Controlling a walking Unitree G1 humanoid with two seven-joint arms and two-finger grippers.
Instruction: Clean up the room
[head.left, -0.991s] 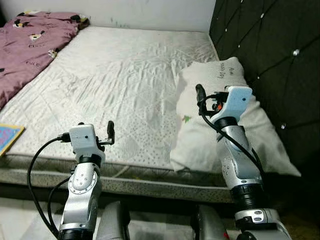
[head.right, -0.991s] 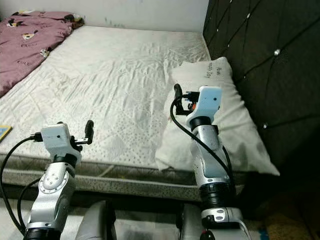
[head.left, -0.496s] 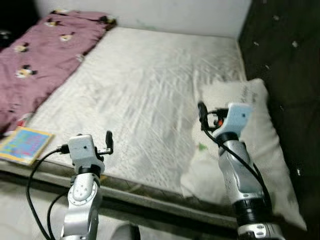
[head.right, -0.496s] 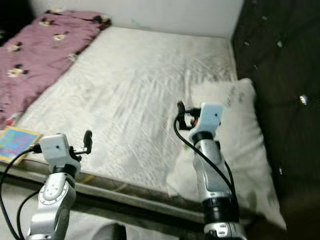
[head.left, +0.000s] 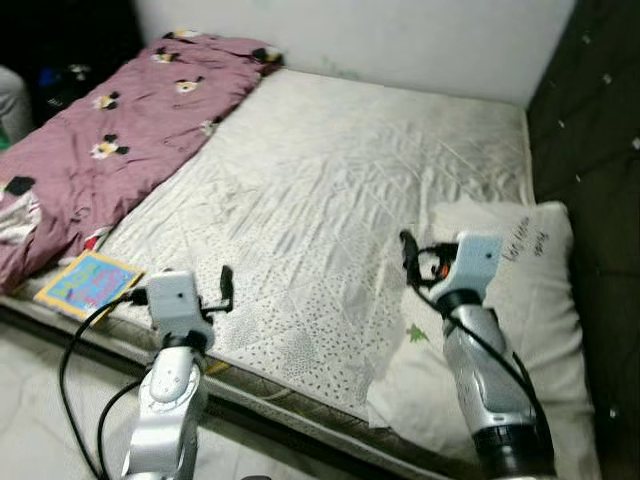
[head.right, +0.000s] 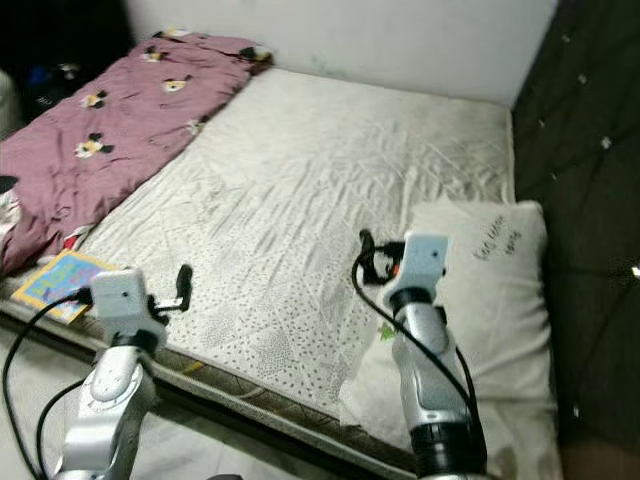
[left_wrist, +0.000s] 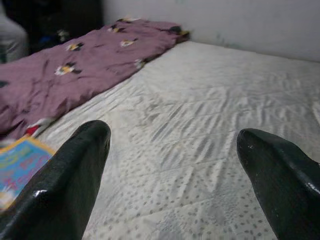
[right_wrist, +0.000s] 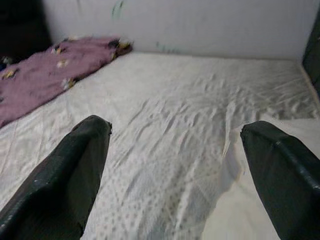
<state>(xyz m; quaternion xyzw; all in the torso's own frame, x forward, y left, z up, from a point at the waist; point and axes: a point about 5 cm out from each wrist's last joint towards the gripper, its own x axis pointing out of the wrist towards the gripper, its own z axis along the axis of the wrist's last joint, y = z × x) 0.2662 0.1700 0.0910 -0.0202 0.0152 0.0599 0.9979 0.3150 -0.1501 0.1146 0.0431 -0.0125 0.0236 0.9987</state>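
Note:
A white-sheeted mattress (head.left: 330, 170) lies ahead of me. On its left side is a mauve blanket (head.left: 120, 140) printed with cartoon figures, and beside the blanket a colourful book (head.left: 88, 282) rests at the near edge. At the right, against the headboard, lies a white pillow (head.left: 565, 300). My left gripper (left_wrist: 172, 140) is held above the near edge of the bed, just right of the book, open and empty. Over the pillow's left edge, my right gripper (right_wrist: 175, 130) is also open with nothing between its fingers.
A dark tufted headboard (head.left: 595, 120) runs along the right side. A white wall (head.left: 400, 40) closes the far end of the bed. Pale floor (head.left: 40, 400) shows at the lower left, below the mattress edge. A dark corner with dim objects (head.left: 60, 70) lies at the far left.
The camera has swung left: blanket and book now show more fully, and the pillow sits further right. Both arms have moved higher, still with open fingers.

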